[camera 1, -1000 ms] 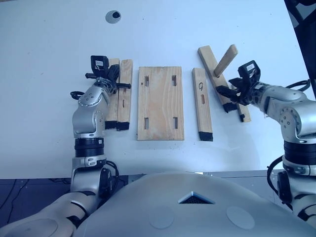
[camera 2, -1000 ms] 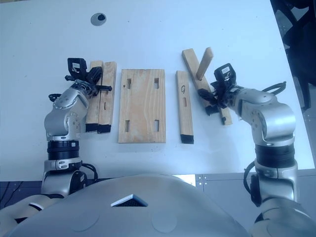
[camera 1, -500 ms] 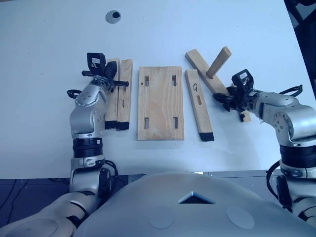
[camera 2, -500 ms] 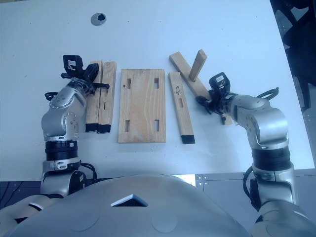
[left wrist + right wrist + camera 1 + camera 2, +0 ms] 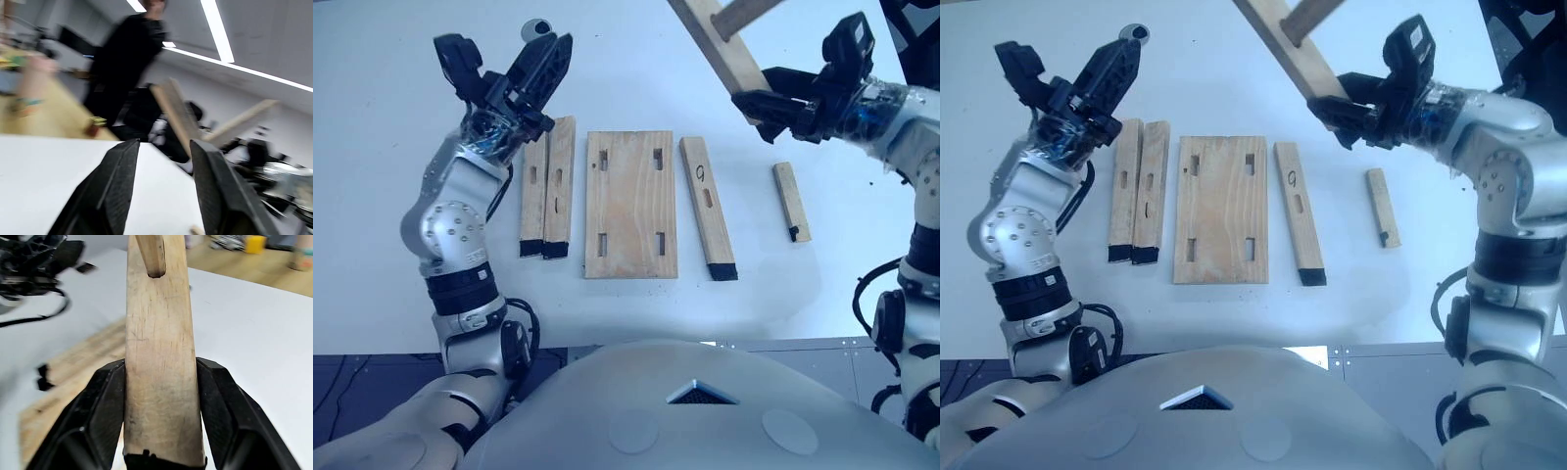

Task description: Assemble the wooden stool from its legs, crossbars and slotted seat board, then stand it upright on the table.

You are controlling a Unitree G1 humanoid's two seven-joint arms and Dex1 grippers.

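Note:
The slotted seat board (image 5: 631, 204) lies flat mid-table. Left of it two legs (image 5: 548, 186) lie side by side, and on its right lies one marked leg (image 5: 707, 206). A short crossbar (image 5: 791, 201) rests farther right. My right gripper (image 5: 773, 98) is shut on the lower end of a fourth leg (image 5: 159, 333), held in the air above the table's back right. A crossbar (image 5: 744, 12) is plugged into that leg's slot. My left gripper (image 5: 504, 61) is open and holds nothing, raised above the far ends of the two left legs.
A round cable hole (image 5: 1139, 32) sits in the white table (image 5: 391, 245) at the back, near my left gripper. The table's right edge (image 5: 904, 73) runs close behind my right arm. Bare tabletop stretches in front of the parts and at the far left.
My right gripper has lifted the leg with its plugged-in crossbar up off the table, uncovering the short crossbar. My left arm has risen from the two left legs.

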